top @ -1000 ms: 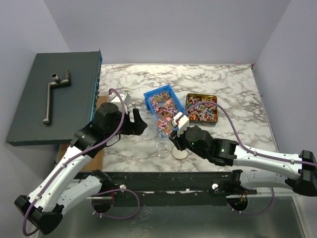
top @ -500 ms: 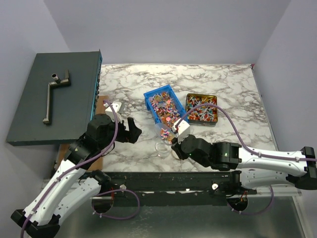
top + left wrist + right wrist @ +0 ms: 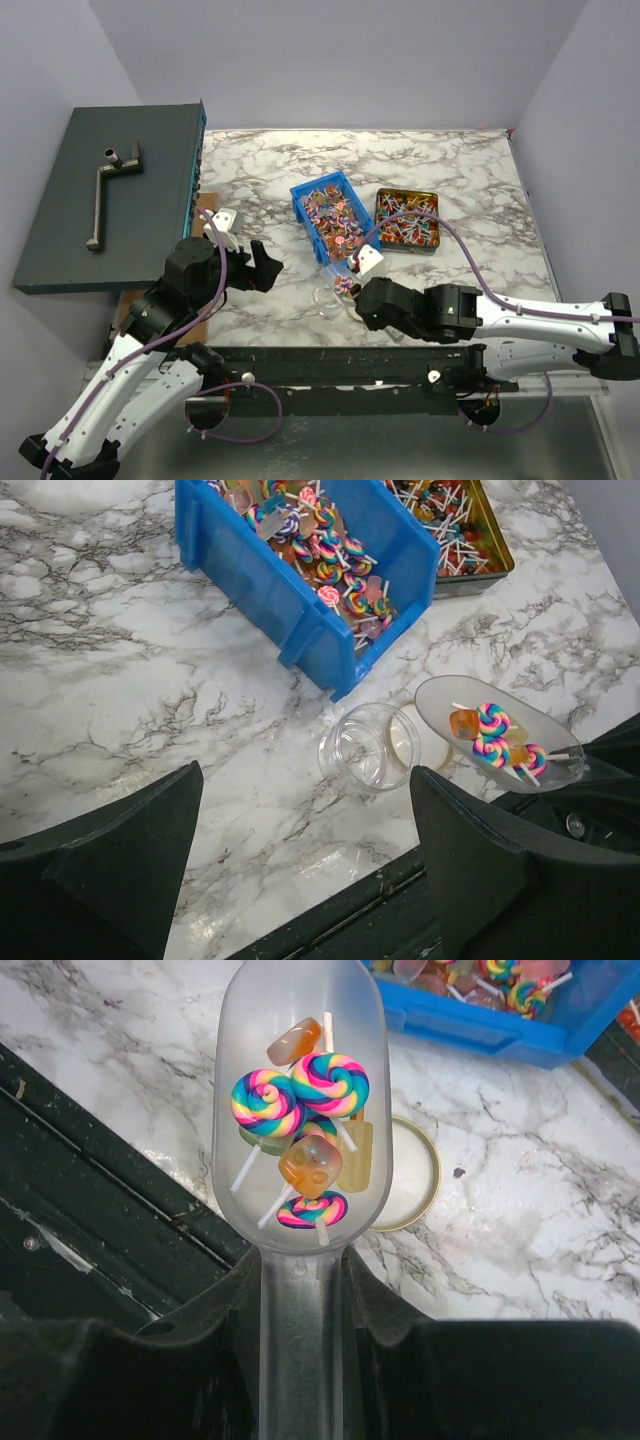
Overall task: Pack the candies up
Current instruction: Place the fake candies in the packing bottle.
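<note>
Right claw (image 3: 300, 1295) clamped on the handle of a clear scoop (image 3: 300, 1010), near the table's near edge, mid-way along. Candies (image 3: 305, 1130) heaped in its bowl; more in the blue bin (image 3: 270, 590) at table centre. Open jar (image 3: 365, 745) just beside the scoop. Left claw (image 3: 305, 855) jaws apart, empty. Candies look light, hard and loose on slick plastic, so carry them by the scoop handle, level.

A white marble table (image 3: 450, 170) is carrying four things. A blue bin (image 3: 250, 575) of candies (image 3: 330, 570) is sitting near its middle, angled. A gold tin (image 3: 475, 573) is lying just right of the bin. A clear jar (image 3: 368, 745) is standing uncapped off the bin's near end, its gold lid (image 3: 415, 1175) resting beside it, farther from the bin.
</note>
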### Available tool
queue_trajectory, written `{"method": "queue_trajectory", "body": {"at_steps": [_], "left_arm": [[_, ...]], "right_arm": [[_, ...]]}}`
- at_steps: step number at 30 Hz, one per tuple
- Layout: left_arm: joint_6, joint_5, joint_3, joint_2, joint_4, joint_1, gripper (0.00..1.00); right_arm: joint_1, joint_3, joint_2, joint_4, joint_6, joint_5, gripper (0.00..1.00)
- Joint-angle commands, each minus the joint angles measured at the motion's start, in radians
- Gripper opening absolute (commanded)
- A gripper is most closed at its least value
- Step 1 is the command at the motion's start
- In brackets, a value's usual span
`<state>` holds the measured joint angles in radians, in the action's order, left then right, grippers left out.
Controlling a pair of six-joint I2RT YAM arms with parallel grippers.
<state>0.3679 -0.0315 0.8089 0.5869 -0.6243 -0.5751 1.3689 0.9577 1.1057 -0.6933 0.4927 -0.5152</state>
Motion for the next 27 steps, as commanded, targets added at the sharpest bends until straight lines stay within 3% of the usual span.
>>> {"method": "queue_trajectory", "body": {"at_steps": [1,27], "left_arm": [[-0.014,0.014,-0.015,-0.014,0.021,0.008,0.86],[-0.023,-0.024,-0.023,-0.056,0.028,0.009,0.87]], "right_arm": [[0.007,0.042,0.038,-0.084,0.073,0.045,0.01],[-0.071,0.187,0.258,-0.264,0.098,0.232,0.01]]}}
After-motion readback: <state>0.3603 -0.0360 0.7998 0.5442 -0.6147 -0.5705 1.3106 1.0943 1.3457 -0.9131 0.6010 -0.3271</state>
